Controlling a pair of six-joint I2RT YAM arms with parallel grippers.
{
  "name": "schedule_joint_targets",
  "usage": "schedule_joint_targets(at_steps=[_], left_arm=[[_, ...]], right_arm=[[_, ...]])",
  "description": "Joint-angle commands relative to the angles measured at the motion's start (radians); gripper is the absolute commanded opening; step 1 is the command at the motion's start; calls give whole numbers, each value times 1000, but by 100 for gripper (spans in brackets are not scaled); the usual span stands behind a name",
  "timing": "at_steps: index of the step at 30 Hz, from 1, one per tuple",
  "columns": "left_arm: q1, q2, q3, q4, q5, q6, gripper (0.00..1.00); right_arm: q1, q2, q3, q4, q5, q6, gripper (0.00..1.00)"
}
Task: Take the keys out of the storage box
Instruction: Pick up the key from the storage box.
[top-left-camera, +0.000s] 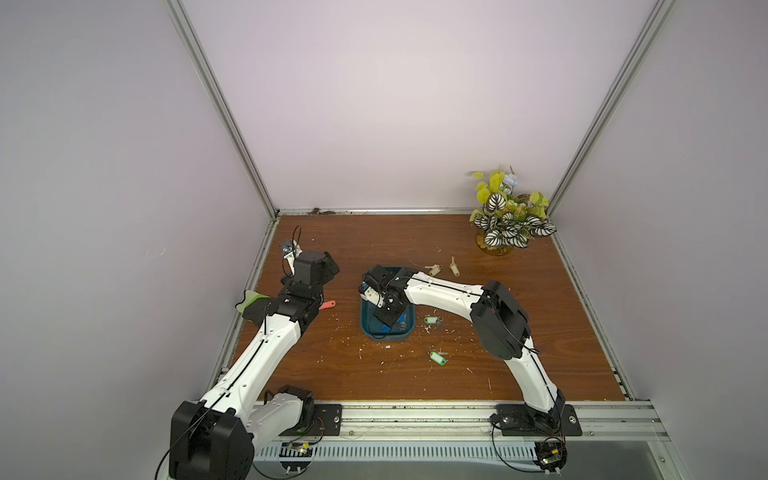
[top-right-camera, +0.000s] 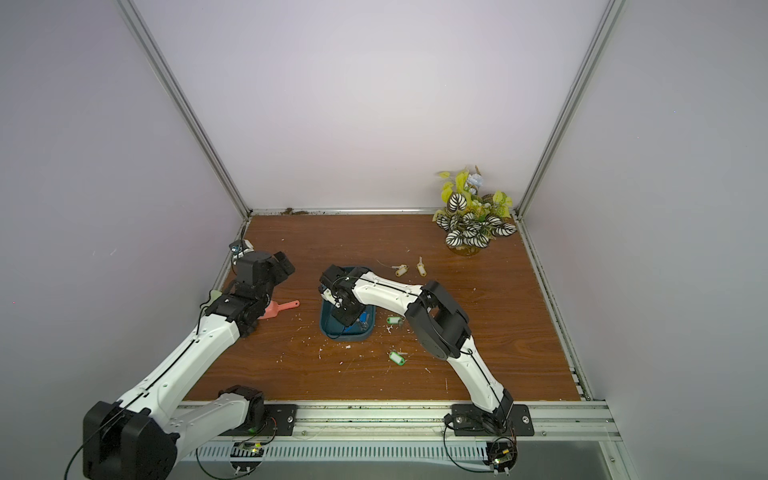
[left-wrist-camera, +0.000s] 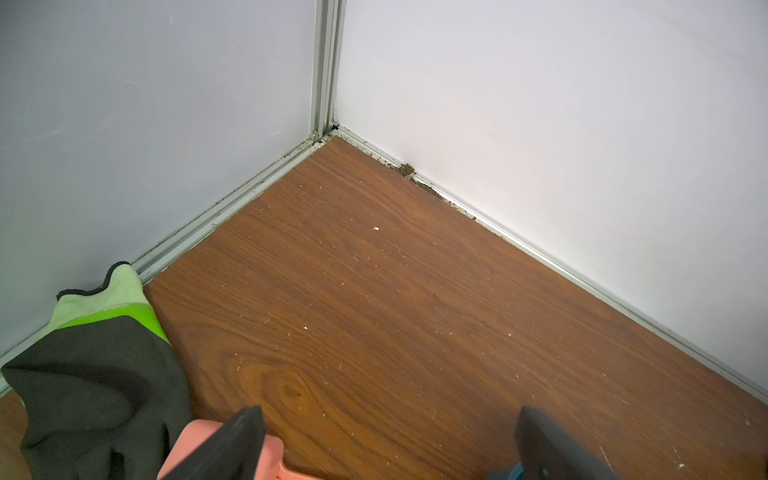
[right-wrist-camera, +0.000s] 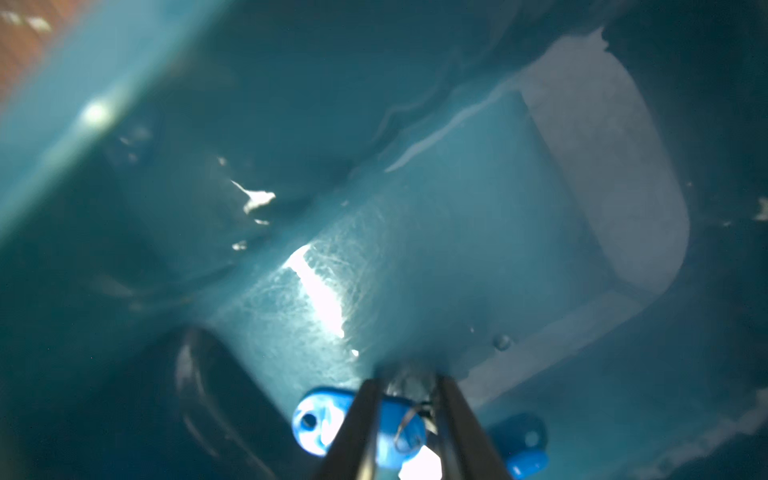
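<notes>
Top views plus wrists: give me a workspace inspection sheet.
Surface: wood-grain tabletop, strewn with white flecks.
Job's things: storage box mid-table; blue-tagged keys inside; two yellow-tagged keys and two green-tagged keys out on the table.
Clutter: red-orange plastic piece, green-grey glove by left arm.
Grippers: left gripper open, empty; right gripper in the storage box, closing on a blue-tagged key.
Cables: black cables along both arms, loops at bases.
Surroundings: pale walls, aluminium frame, potted plant in far corner.
</notes>
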Motion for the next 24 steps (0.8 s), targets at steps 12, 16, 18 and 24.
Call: schedule_joint_targets(at_steps=[12,16,18,24], left_arm=[[10,4,13,-11,-21,20,98],[11,1,13,-12,-21,20,98],[10,-1,13,-11,-21,20,98],[10,1,12,-4,-10,36,98]], right_arm=[[-2,-36,91,-32,42,-12,0],[-4,-41,110,-41,46,-15,0],[-5,-42,112,-47,45,-18,0],[-5,-76,85,-80,-25,-44,1]])
